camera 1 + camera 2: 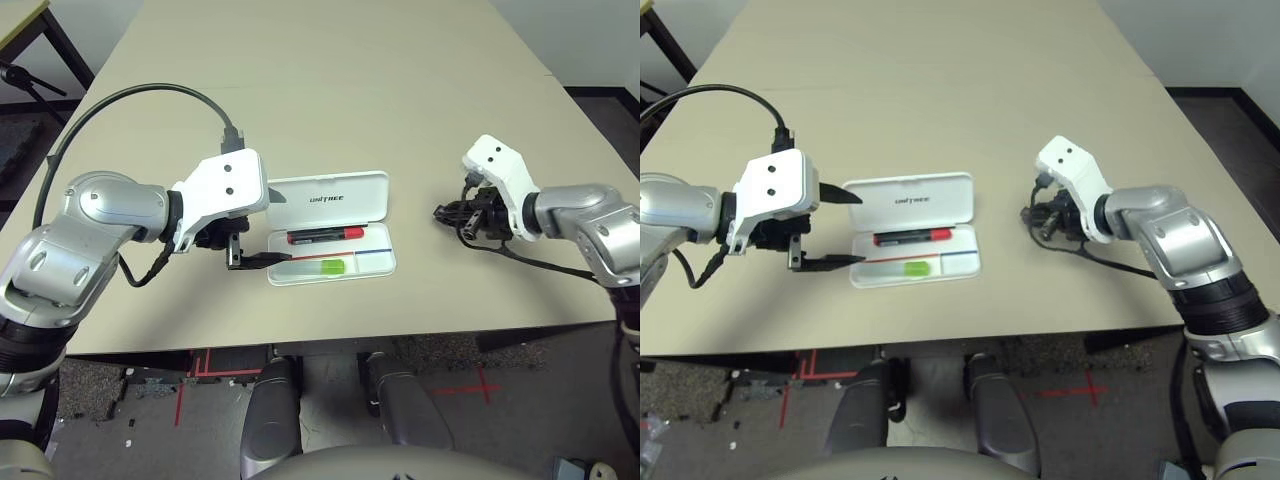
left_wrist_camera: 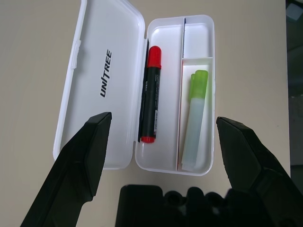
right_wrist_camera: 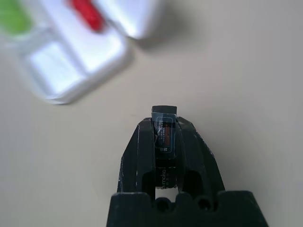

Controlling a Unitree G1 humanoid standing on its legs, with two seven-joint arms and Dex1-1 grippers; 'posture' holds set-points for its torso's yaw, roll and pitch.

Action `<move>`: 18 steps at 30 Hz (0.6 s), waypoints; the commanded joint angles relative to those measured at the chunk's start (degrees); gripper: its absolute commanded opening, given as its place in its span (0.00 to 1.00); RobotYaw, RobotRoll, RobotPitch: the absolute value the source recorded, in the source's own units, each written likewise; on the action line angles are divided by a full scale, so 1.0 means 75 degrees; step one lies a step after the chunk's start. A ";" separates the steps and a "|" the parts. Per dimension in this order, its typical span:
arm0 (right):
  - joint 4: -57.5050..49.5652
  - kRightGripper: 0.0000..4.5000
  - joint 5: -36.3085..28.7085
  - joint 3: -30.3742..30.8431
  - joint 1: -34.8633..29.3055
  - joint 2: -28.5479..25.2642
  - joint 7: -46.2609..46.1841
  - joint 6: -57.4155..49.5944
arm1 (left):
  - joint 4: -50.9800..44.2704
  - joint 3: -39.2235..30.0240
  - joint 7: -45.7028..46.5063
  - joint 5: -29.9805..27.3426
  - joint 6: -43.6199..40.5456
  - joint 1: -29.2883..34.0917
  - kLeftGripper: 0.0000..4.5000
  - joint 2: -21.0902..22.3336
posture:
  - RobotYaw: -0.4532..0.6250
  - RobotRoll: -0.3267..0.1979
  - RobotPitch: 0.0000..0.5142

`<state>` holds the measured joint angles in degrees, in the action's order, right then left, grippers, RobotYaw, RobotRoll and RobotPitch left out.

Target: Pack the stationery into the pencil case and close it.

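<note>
The white pencil case [image 1: 330, 192] lies open on the table, its "UNITREE" lid folded back. In its tray lie the black marker with red cap [image 2: 150, 94] and, in the front compartment, the whitish stick with light-green end [image 2: 196, 118]. My left gripper [image 1: 855, 228] is open at the case's left end, one finger beside the lid and one beside the tray, touching neither item. My right gripper [image 3: 164, 120] hovers over bare table to the right of the case, shut on the tiny dark grey-silver piece [image 3: 165, 135].
The tan table [image 1: 330, 90] stretches far behind the case. A black cable [image 1: 150, 92] loops from my left wrist over the table's left side. The tray's small right compartment [image 2: 198, 40] holds nothing. A dark stand [image 1: 30, 80] is off the table's far left corner.
</note>
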<state>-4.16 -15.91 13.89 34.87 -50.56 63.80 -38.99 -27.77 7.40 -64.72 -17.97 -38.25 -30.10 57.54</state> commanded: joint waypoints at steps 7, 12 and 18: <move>-0.0054 0.07 0.0005 0.0547 0.0608 0.0204 0.1961 0.1329 | 0.0117 0.0078 0.0005 0.0084 0.0048 0.0011 1.00 0.0065 | 0.37 0.62 0.33; 0.0093 0.07 0.0314 0.0980 0.0891 0.0625 0.2256 0.1596 | 0.0121 0.0102 0.0008 0.0093 0.0057 0.0006 1.00 0.0054 | 0.37 0.62 0.34; 0.0248 0.07 0.0574 0.1241 0.0983 0.0991 0.2370 0.1781 | 0.0061 0.0081 0.0040 0.0080 0.0010 0.0052 1.00 0.0067 | 0.38 0.62 0.34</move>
<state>-2.34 -12.32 22.15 41.95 -43.39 81.10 -26.36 -26.47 7.52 -64.71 -17.82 -38.13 -30.12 57.55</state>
